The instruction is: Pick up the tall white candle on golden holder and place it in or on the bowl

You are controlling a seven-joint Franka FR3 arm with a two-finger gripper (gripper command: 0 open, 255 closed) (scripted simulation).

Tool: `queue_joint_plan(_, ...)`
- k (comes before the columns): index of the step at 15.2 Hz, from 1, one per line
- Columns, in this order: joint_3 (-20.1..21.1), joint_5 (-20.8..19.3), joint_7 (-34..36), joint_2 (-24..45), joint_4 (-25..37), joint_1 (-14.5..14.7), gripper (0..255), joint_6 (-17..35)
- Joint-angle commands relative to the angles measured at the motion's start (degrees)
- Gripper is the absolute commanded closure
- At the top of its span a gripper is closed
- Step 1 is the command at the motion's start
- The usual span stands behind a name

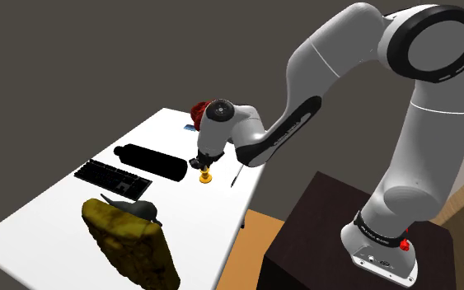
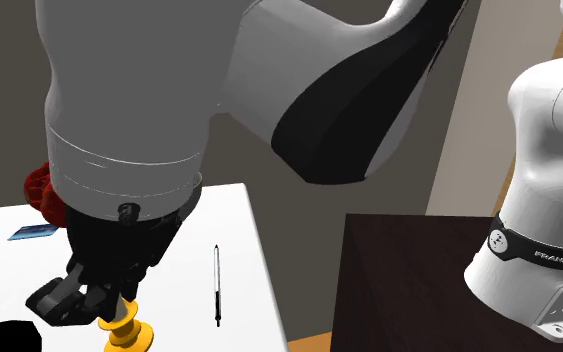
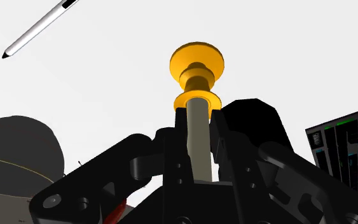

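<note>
Pincer (image 3: 198, 126) clasping pale candle (image 3: 198, 149), golden holder (image 3: 196, 67) beneath, white table (image 3: 279, 38)

Bare table (image 1: 166, 130) lies open between candle (image 1: 206, 174) and pen (image 1: 235, 175); black bottle (image 1: 150, 161) and keyboard (image 1: 111, 179) block the side toward the shoulder view's left.

The gripper (image 1: 203, 164) is positioned directly above the golden candle holder (image 1: 206, 176) on the white table (image 1: 49, 206). 1 black bottle (image 1: 150, 161) lies between holder and keyboard (image 1: 112, 178). 1 pen (image 1: 235, 175) lies near the holder.
</note>
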Motion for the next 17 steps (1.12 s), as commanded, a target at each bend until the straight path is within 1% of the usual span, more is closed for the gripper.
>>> queue_joint_plan(1,0.7,2.4,-2.2,-1.3,0.0,-0.5,255,-0.8)
queue_joint_plan(10,3.0,11.5,-10.1,-6.8,0.5,-1.9,255,-4.7)
queue_joint_plan(17,3.8,17.6,-15.5,-10.5,1.8,-2.2,255,-8.3)
